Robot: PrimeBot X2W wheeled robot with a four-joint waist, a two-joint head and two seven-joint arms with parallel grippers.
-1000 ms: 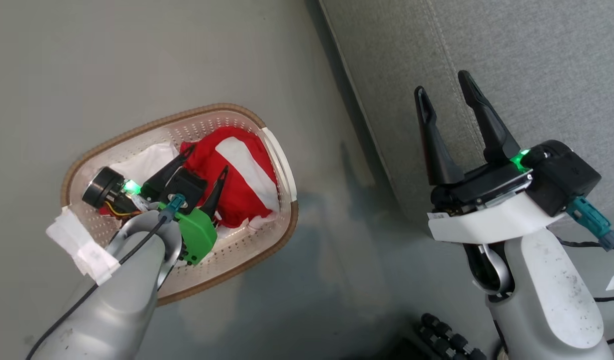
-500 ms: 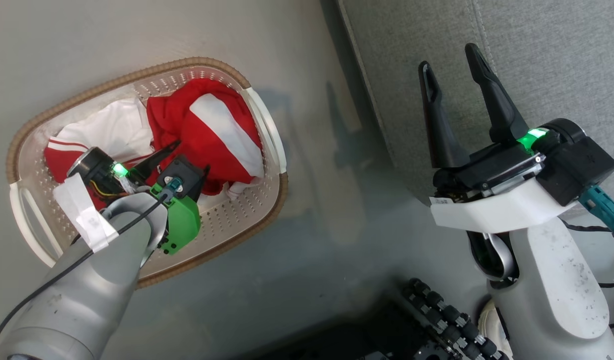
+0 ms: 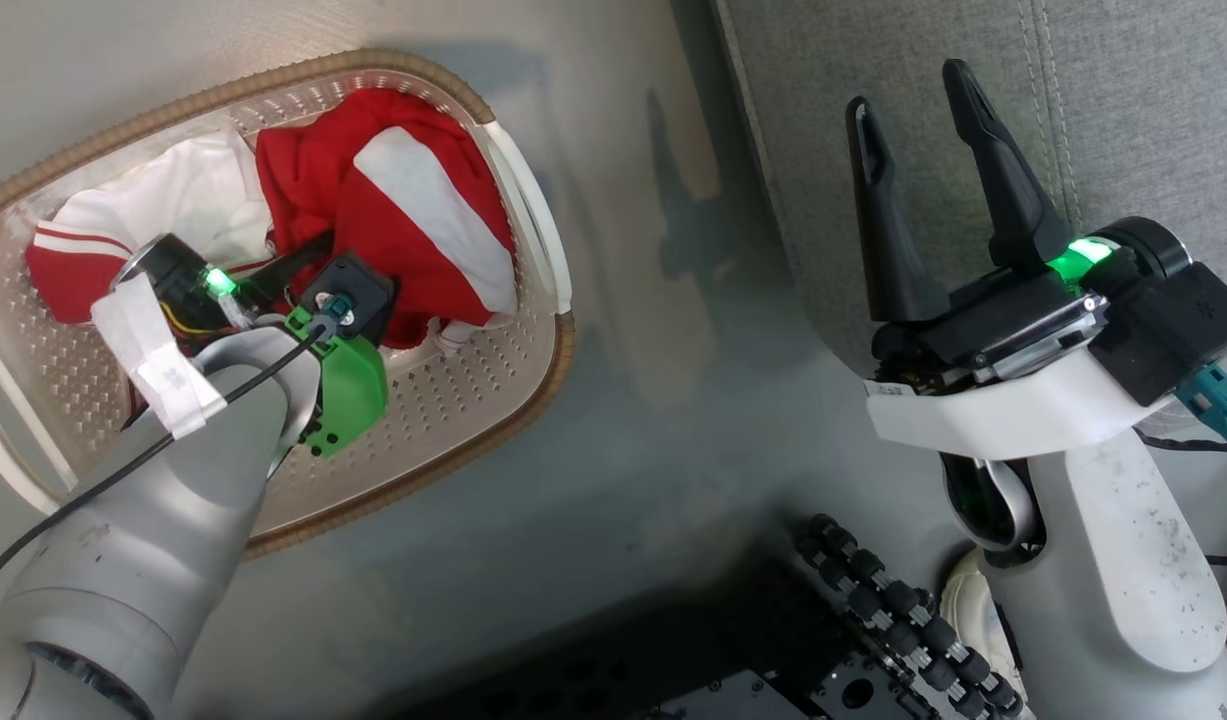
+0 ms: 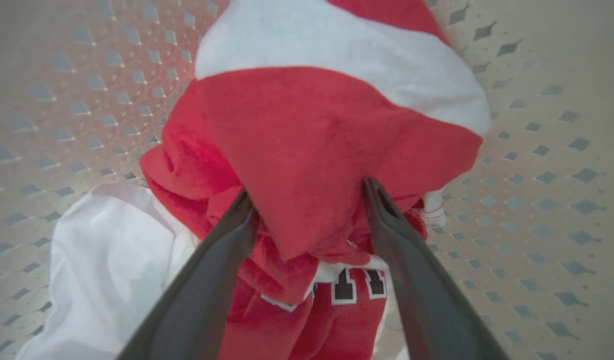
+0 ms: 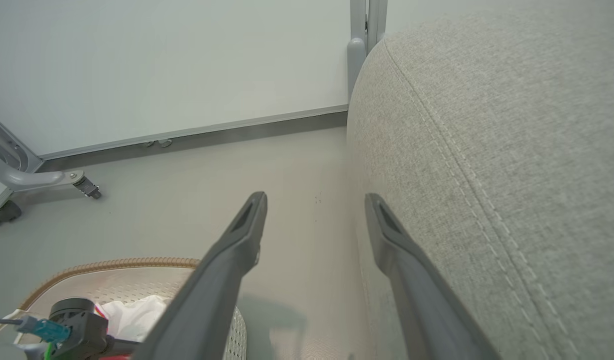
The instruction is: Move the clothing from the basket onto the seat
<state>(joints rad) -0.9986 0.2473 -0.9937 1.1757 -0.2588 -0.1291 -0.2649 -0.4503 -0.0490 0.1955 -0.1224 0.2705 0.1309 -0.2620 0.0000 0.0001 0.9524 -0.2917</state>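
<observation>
Deeper now, open left hand [image 4: 308, 189] straddles clothing [image 4: 312, 130], its white stripe [image 4: 337, 50] running crosswise; right hand [image 3: 908, 88] open, empty.

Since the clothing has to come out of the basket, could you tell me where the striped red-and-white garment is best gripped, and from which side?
Take the striped garment by its bunched red ridge beside the white stripe, coming from above into the basket. That ridge stands proud of the pile, and the left gripper straddles it with open fingers, so closing there should probably catch it.
</observation>
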